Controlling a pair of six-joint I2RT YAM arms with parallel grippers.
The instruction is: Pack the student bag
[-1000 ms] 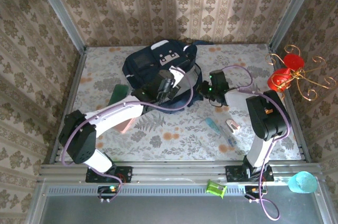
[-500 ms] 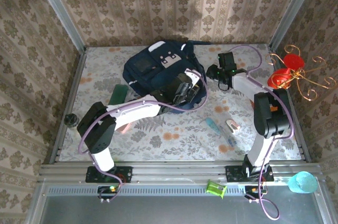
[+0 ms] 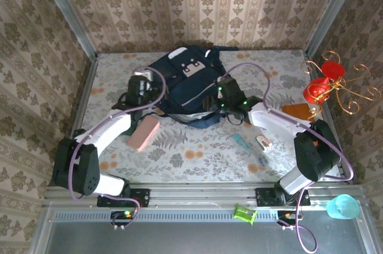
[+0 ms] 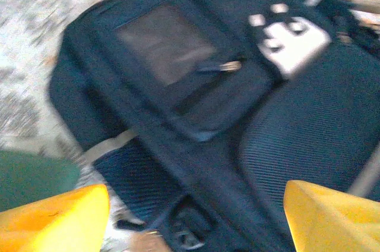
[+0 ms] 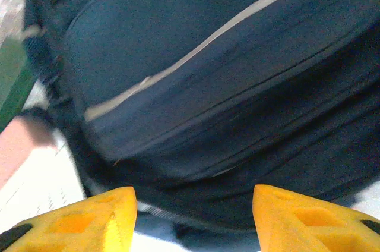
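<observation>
Left claw and right claw gape empty beside the student bag, blurred and cropped up close.

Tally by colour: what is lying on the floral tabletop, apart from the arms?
Navy: 1, the student bag
Pink: 1, a box
Green: 1, a flat item
Light blue: 1, a tube
White: 1, a small item
Orange: 1, a flat piece
Colour unclear: 1, a thin stick
Total: 7

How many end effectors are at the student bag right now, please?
2. The left end effector hovers open at the student bag's left edge; the right end effector is open at its right edge.
</observation>
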